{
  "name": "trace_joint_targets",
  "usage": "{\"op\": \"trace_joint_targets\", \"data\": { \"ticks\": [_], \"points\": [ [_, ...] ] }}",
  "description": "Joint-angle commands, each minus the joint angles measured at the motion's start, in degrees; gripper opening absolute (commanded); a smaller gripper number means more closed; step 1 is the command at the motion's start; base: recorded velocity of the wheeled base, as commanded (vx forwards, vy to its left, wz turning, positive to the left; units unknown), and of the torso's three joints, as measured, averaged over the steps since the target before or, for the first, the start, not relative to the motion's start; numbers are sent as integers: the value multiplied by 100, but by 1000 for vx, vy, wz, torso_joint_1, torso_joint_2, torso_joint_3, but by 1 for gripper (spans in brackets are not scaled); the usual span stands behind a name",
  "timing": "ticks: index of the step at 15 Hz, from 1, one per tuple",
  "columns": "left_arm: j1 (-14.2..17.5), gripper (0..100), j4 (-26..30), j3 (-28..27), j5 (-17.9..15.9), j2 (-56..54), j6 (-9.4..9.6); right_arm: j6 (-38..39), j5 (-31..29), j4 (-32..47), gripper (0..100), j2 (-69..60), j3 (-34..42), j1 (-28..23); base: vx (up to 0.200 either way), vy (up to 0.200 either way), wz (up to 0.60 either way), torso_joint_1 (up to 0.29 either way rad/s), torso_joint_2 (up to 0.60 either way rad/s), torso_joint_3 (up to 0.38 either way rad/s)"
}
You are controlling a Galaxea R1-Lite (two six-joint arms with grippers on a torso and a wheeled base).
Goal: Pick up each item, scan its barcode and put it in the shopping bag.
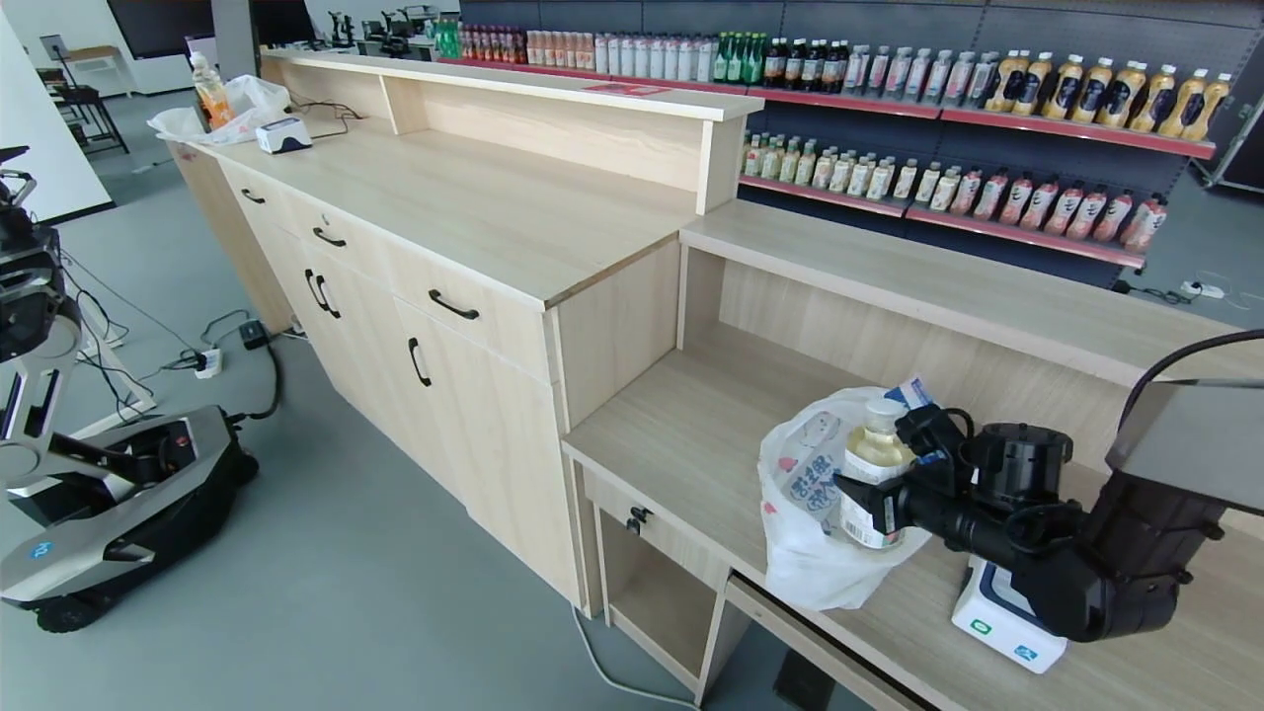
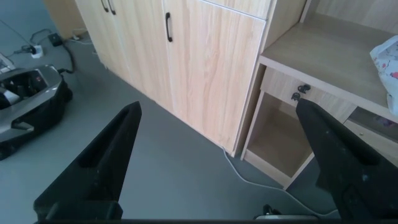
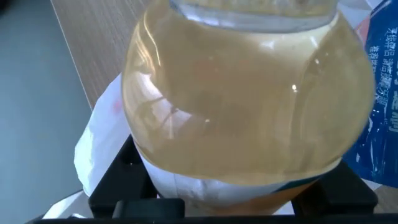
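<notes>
Nearest to us, the white scanner (image 1: 1002, 632) lies on the counter (image 1: 691, 434), partly under the right arm. Just beyond it, the right tool (image 1: 867, 513) is clamped around the lower body of a bottle (image 1: 875, 459) of pale yellow drink, held upright at the mouth of the white shopping bag (image 1: 805, 538). A blue and white packet (image 1: 914, 392) pokes out of the bag behind the bottle.

We judge that the bagging step is in hand, though we cannot tell whether the barcode has been read. The next move calls for lowering the bottle straight down through the bag's mouth, then letting the fingers part and lifting clear without snagging the thin plastic.

The bag sits right at the counter's front edge, so any push toward us could tip it off. There is bare counter on our left of the bag, up to the side wall of the tall cabinet (image 1: 602, 326), and behind it to the back panel under the upper ledge (image 1: 938, 286).

The left tool (image 2: 217, 107) hangs spread wide over the floor (image 2: 174, 168), holding nothing, well apart from the bag. Shelves (image 1: 987, 109) of drinks stand farthest back.
</notes>
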Motion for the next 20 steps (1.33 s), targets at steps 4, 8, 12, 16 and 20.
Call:
{"op": "trace_joint_targets", "data": {
  "ticks": [4, 8, 12, 16, 20],
  "points": [
    [0, 100, -1, 0, 1, -2, 0, -3, 10, -232, 0, 753, -758, 231, 0, 0, 0, 0, 0, 0],
    [0, 100, -1, 0, 1, -2, 0, -3, 19, -478, 0, 1290, -1004, 284, 0, 0, 0, 0, 0, 0],
    [0, 100, -1, 0, 1, -2, 0, -118, 63, -706, 0, 1571, -1039, 302, 0, 0, 0, 0, 0, 0],
    [0, 100, -1, 0, 1, -2, 0, -126, 63, -662, 0, 1641, -1171, 284, 0, 0, 0, 0, 0, 0],
    [0, 100, -1, 0, 1, -2, 0, -126, 72, -654, 0, 1632, -1109, 293, 0, 0, 0, 0, 0, 0]
  ]
}}
